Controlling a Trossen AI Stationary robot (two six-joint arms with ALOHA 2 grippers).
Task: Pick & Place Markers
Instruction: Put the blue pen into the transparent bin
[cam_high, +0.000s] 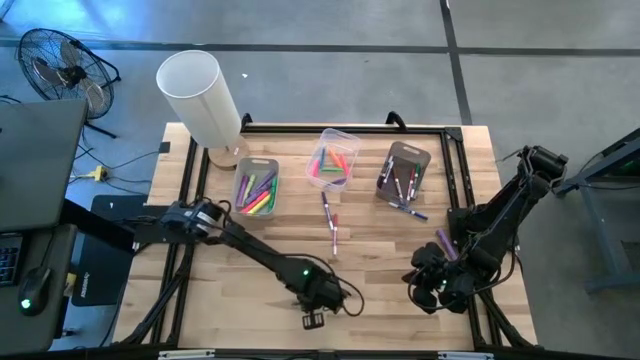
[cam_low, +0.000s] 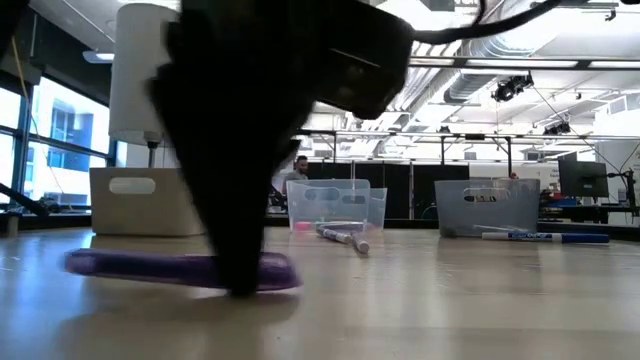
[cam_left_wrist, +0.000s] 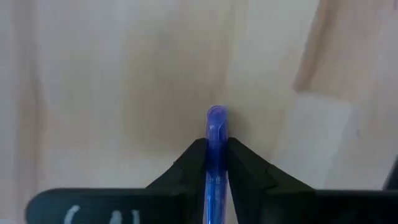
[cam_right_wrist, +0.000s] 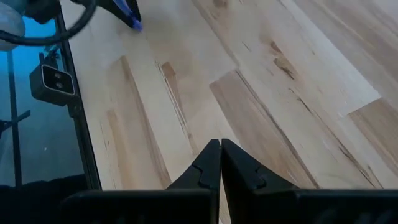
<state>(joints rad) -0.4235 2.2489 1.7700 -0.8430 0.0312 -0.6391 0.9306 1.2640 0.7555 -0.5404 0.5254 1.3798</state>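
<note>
Purple plastic marker pen, thin and capped, is held just above the pale wooden table near its front edge. Left gripper has its fingers pinched on the barrel. Judged light, rigid, smooth and prone to roll or pivot; a mid-barrel hold is advisable. Right gripper is closed, empty, near the right front corner.

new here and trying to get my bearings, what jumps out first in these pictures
The left gripper stands out at the table's near edge, its fingers closed on a purple marker held just above the wood. Behind it, three small bins sit in a row holding bright markers, with a few loose markers in front of them. A tall white cylinder stands at the far left corner, and the right gripper waits shut, near the right edge.
</note>
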